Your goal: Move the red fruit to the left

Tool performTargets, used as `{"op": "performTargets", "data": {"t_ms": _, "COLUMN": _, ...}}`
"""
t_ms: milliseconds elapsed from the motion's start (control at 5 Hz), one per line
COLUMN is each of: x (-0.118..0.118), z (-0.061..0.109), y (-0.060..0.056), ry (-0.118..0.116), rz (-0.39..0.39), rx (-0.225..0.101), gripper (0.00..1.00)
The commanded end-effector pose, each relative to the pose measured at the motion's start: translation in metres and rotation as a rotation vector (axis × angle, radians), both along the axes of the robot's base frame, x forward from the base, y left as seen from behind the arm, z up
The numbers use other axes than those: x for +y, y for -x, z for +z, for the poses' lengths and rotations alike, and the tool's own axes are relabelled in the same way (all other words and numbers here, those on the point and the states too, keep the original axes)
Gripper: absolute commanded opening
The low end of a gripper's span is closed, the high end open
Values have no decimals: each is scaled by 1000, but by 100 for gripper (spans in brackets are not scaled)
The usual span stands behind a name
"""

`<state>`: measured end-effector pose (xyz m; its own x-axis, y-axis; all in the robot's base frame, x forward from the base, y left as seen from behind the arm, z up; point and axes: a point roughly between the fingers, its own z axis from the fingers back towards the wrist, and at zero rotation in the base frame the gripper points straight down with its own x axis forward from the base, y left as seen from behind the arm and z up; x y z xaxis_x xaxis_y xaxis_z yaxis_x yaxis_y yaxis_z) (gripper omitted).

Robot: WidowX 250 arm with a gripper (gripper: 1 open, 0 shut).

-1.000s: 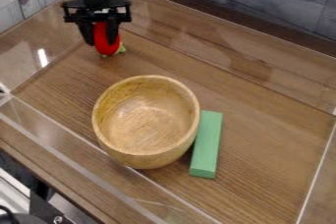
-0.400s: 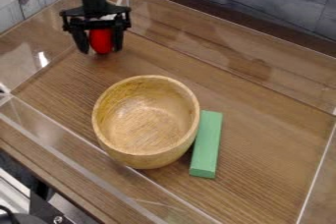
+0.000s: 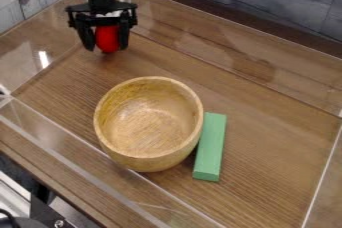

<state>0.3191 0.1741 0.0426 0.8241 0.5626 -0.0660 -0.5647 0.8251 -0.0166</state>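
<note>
The red fruit (image 3: 106, 39) is a small bright-red rounded toy resting on the wooden table at the far left. My black gripper (image 3: 104, 30) hangs straight down over it, its two fingers spread open on either side of the fruit. The fingers stand apart from the fruit rather than pressed on it. The fruit's upper part and any leafy tip are hidden behind the gripper body.
A wooden bowl (image 3: 147, 122) sits in the middle front. A flat green block (image 3: 211, 145) lies just right of the bowl. Clear plastic walls (image 3: 38, 62) ring the tabletop.
The fingers have spread wider around the red fruit, letting go of it. The arm itself has shifted slightly to the right.
</note>
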Motion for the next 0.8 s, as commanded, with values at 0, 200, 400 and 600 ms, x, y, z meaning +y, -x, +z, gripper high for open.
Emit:
{"op": "performTargets", "data": {"t_ms": 0, "x": 6, "z": 23, "y": -9, "ry": -23, "rz": -13, "rx": -48, "gripper": 100}}
{"op": "performTargets", "data": {"t_ms": 200, "x": 5, "z": 27, "y": -7, "ry": -13, "rz": -23, "rx": -42, "gripper": 100}}
{"op": "performTargets", "data": {"t_ms": 400, "x": 4, "z": 33, "y": -6, "ry": -1, "rz": -96, "rx": -38, "gripper": 100}}
{"op": "performTargets", "data": {"t_ms": 600, "x": -4, "z": 35, "y": -1, "ry": 5, "rz": -161, "rx": -50, "gripper": 100}}
